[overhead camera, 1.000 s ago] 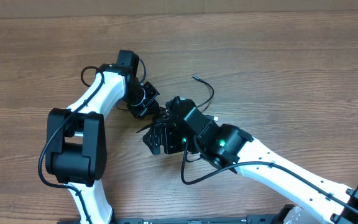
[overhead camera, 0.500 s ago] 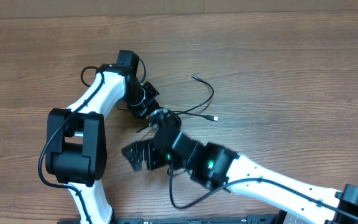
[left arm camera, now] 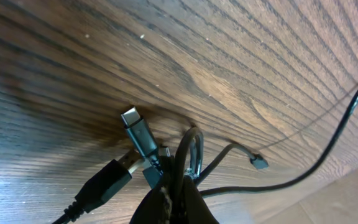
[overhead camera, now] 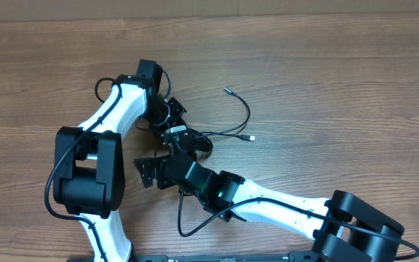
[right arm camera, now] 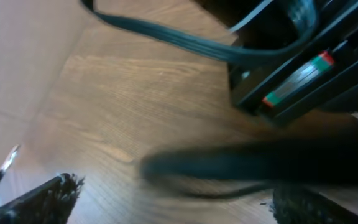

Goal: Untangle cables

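Nearest in the overhead view, the right arm (overhead camera: 282,207) reached in from the lower right across the wooden desk (overhead camera: 355,80). Its right gripper (overhead camera: 178,143) sat near the middle, jaws released and spread wide. In its blurred wrist view a dark cord ran across between the two fingers (right arm camera: 45,194); whether it touched them could not be told. Just beyond, the left gripper (left arm camera: 173,200) had its jaws clenched on the cables (overhead camera: 208,135), a knot of thin black cords on the desk. A silver-tipped plug (left arm camera: 135,127) and a broader black plug (left arm camera: 114,177) stuck out beside the pinch. Farther out, one loose strand ran to a light-coloured tip (overhead camera: 252,138), and another arced away to a silvery tip (overhead camera: 225,91).
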{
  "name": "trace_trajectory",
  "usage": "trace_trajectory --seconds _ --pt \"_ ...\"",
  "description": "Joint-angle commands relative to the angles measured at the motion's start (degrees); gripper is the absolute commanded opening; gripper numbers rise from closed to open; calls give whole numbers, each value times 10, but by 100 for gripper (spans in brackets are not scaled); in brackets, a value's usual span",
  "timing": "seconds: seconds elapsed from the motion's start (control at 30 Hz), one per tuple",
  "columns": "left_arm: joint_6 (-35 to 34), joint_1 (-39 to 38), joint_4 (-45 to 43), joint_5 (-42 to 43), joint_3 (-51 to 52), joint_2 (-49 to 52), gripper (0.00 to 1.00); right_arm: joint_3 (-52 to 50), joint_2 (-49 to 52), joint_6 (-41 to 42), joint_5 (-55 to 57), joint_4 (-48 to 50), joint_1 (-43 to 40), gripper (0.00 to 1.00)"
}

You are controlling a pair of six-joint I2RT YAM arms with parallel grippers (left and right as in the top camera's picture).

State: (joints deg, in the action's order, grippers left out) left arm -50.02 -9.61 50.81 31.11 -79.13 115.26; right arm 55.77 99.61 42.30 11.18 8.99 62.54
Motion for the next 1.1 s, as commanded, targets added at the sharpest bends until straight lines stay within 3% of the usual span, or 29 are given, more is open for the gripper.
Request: trace_trajectory --seconds 0.0,0.17,0.3,0.63,0.83,1.0,1.07 --pt "-10 2 1 15 -7 6 4 -1 0 -8 47 8 -2 95" --pt "-10 2 0 13 -7 6 4 -1 -18 -61 54 9 -2 91" --pt "-10 2 0 13 -7 6 4 -1 -43 -83 38 32 -7 100" --pt "-8 2 -1 -7 -7 6 4 -1 -148 -158 -3 70 -8 100" --pt "-8 2 -2 -14 -7 6 4 -1 -242 -158 -3 -24 -8 100" --pt "-5 2 -3 -63 -7 6 4 -1 -294 -158 2 -167 -10 96" --pt "67 2 -3 -114 -7 6 4 -1 -296 -148 7 -231 -20 93"
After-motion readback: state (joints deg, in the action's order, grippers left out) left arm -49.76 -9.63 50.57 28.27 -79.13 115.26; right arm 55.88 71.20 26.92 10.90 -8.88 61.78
